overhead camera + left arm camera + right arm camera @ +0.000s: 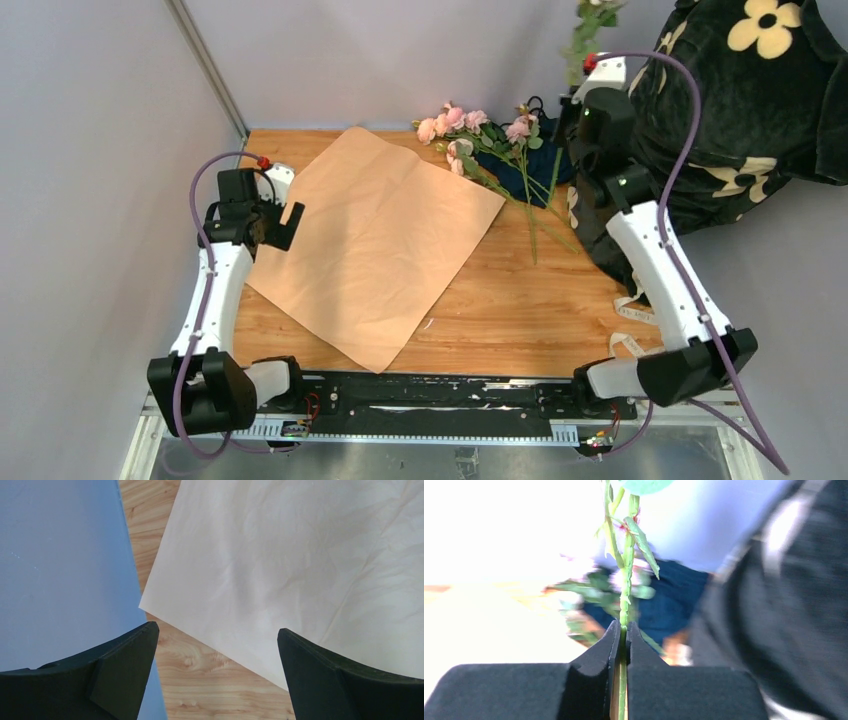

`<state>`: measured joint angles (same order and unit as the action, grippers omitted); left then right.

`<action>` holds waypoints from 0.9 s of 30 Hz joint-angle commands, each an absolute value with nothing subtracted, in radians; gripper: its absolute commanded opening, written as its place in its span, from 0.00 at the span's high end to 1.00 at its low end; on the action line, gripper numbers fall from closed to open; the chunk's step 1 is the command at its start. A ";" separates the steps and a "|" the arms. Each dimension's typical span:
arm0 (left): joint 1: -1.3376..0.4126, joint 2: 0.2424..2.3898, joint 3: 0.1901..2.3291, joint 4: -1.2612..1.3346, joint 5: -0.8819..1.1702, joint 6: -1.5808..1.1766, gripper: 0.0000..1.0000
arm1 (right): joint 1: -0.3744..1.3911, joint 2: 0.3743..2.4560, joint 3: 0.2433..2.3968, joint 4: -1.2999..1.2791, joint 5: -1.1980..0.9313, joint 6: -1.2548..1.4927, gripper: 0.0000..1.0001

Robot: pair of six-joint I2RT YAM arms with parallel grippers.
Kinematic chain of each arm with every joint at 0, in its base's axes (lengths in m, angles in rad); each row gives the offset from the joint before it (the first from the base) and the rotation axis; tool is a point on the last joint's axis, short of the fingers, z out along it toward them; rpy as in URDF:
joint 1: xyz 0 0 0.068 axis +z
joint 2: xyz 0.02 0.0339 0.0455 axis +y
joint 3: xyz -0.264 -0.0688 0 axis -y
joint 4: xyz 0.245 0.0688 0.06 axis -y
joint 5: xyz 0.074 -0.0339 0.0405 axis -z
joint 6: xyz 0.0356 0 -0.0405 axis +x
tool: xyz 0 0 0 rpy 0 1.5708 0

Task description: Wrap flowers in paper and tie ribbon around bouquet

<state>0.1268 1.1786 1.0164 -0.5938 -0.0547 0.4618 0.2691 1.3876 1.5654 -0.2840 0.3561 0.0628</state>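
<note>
While high at far right, right fingers tight on a flower stem; left fingers wide apart.

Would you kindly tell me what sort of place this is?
Probably a lab's robot test cell, not a florist's: a left arm and right arm bolted to a rail at a wooden table, plain grey walls around it, with paper and flowers as props.

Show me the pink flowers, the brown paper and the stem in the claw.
flowers [455, 118], top view, a pink bloom.
paper [380, 240], top view, its middle.
stem [626, 585], right wrist view, mid-stalk.
</note>
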 commanded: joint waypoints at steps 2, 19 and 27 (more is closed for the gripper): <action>0.122 1.118 0.983 -0.643 -0.010 0.474 0.00 | 0.534 1.442 1.432 -0.027 0.077 0.298 1.00; 0.123 1.062 0.910 -0.687 -0.042 0.521 0.00 | 0.894 2.193 1.697 0.146 0.218 0.640 0.80; 0.123 1.074 0.907 -0.687 -0.051 0.529 0.00 | 0.833 1.990 1.668 -0.115 0.095 0.392 0.22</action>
